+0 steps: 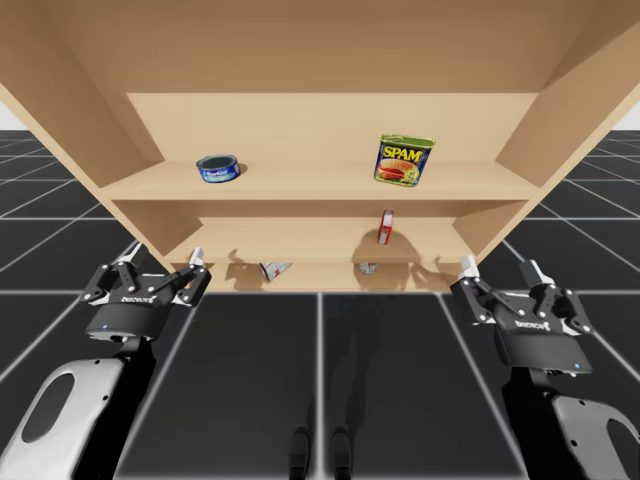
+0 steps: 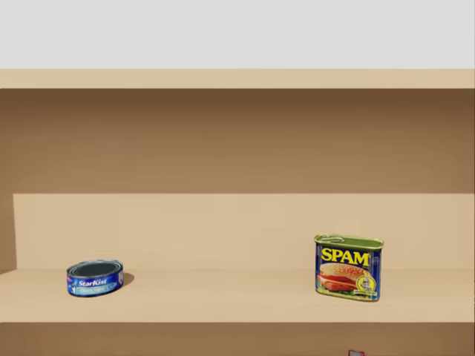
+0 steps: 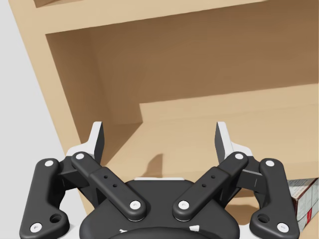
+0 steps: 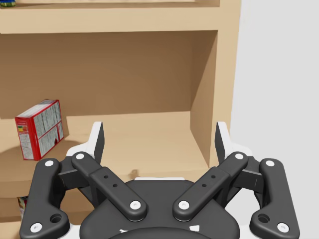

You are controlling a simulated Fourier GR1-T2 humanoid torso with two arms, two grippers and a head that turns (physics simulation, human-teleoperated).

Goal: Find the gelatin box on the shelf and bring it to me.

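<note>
Shelf (image 1: 320, 180) — matt pale wood; round blue can (image 1: 217, 168) glossy metal; red box (image 4: 40, 128) printed card.

My left gripper (image 3: 159, 135) and right gripper (image 4: 159, 135) hover well apart, jaws spread wide.

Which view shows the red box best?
The right wrist view: the red box stands whole on the lower shelf, two faces visible. The high view shows it far off, edge-on; the left wrist view not at all; the head view a sliver.
</note>
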